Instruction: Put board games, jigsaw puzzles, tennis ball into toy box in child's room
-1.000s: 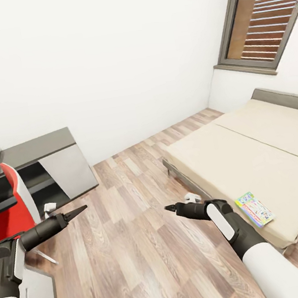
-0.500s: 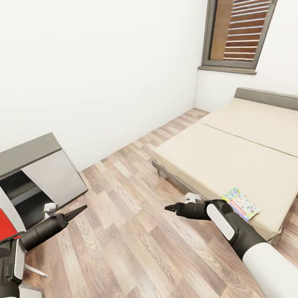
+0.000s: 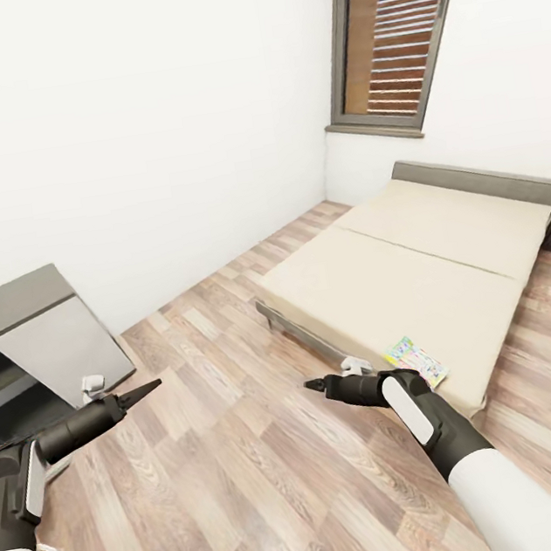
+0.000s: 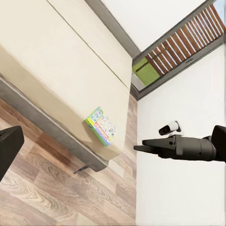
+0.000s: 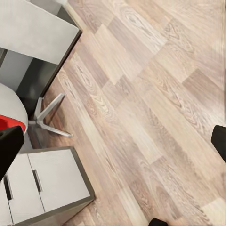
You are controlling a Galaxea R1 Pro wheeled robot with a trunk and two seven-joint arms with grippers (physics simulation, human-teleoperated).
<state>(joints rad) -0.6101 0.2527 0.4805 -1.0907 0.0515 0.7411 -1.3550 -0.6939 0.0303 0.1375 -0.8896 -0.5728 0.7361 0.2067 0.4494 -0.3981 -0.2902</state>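
Beige bed (image 3: 418, 281) carries a board game (image 3: 415, 361) near its foot corner, so with both grippers' jaws wide open and empty I judge I must drive closer.

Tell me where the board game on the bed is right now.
In the head view the board game lies flat near the near corner of the bed, at the right, just beyond the right gripper; the left wrist view shows it too.

Bright even light, faint shadows, sharp, wide-angle stretch.
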